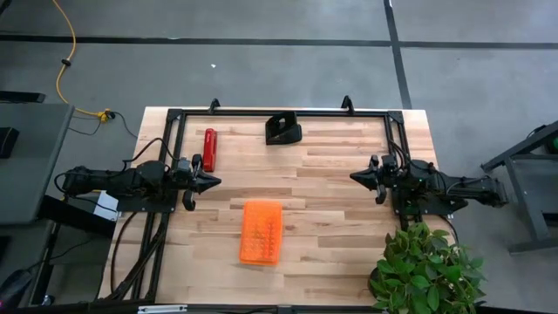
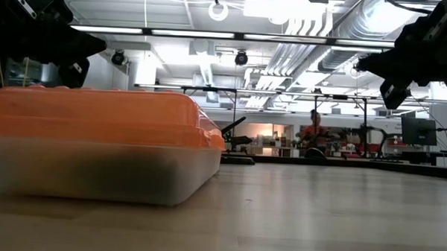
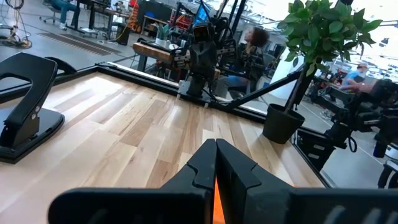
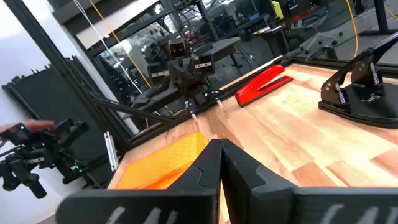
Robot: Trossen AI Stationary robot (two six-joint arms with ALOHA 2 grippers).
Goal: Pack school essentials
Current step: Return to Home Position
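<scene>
An orange-lidded case [image 1: 261,232] lies flat on the table's near middle. In the low view it [image 2: 96,136] has a cloudy clear base with a dark blur inside. The crayon box, small green-and-white box, pens and eraser do not show in any view. My left gripper [image 1: 216,180] hovers shut at the table's left side, pointing right, its fingertips [image 3: 216,144] closed together above the wood. My right gripper [image 1: 353,176] hovers shut at the right side, pointing left toward the case [image 4: 165,163]. Neither gripper touches anything.
A long red stapler-like bar [image 1: 209,149] lies near the far left, just beyond my left gripper. A black punch-like block [image 1: 283,129] stands at the far middle edge. A potted plant [image 1: 427,270] sits at the near right corner. A black frame rims the table's far and side edges.
</scene>
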